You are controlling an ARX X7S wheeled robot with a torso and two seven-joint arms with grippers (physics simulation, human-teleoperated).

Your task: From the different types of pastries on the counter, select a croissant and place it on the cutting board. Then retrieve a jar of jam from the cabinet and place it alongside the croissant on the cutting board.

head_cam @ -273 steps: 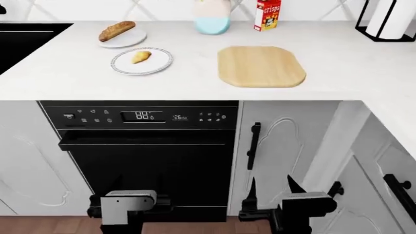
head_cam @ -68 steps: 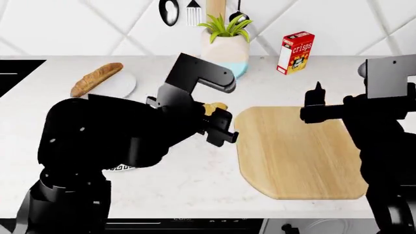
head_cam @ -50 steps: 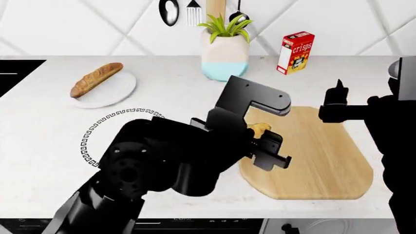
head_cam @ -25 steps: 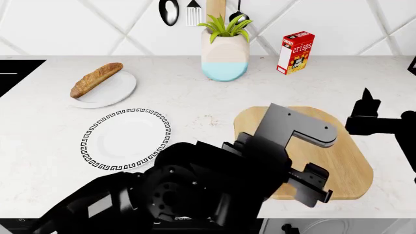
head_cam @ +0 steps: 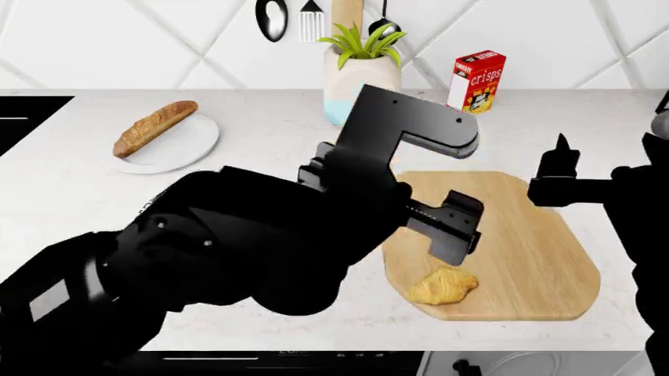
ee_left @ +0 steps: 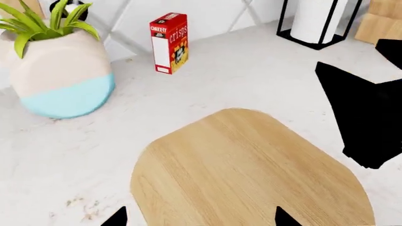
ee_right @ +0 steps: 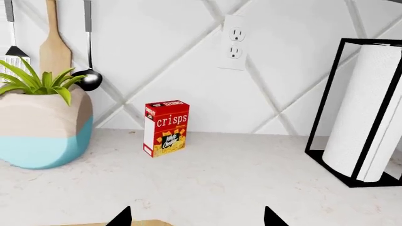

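Croissant (head_cam: 442, 284): on cutting board (head_cam: 533, 251), near-left corner, lying free, nothing touching it. Head view only; left wrist cam shows bare board (ee_left: 251, 169), pastry outside its field.
Left tool (head_cam: 458, 229): above board's left part, farther back than croissant, apart from it. Wrist cam: two fingertips (ee_left: 284, 218) set wide apart, nothing btwn them. Arm bulk fills head view's near-left.
Right tool (head_cam: 562, 168): at board's right edge, raised. Own cam shows two tips (ee_right: 119, 217) spread wide, empty, pointing twd back wall.
Surface (head_cam: 272, 149): white, faint marbling.
Loaf (head_cam: 155, 127): long brown, on plain white plate (head_cam: 178, 145), far left; head view only.
Patterned plate: hidden behind left arm.
Planter (ee_right: 41, 127): cream/blue pot w/ green plant, at back; all three views.
Crisps box (ee_right: 166, 127): red/white, upright, just right of planter, near wall.
Paper towel holder (ee_right: 358, 122): black frame, white roll, far right; wrist cams only.
Wall: outlet (ee_right: 235, 42) seen by right wrist cam only; hanging utensils (head_cam: 287, 17) above planter.
Jam jar: not visible in any view.
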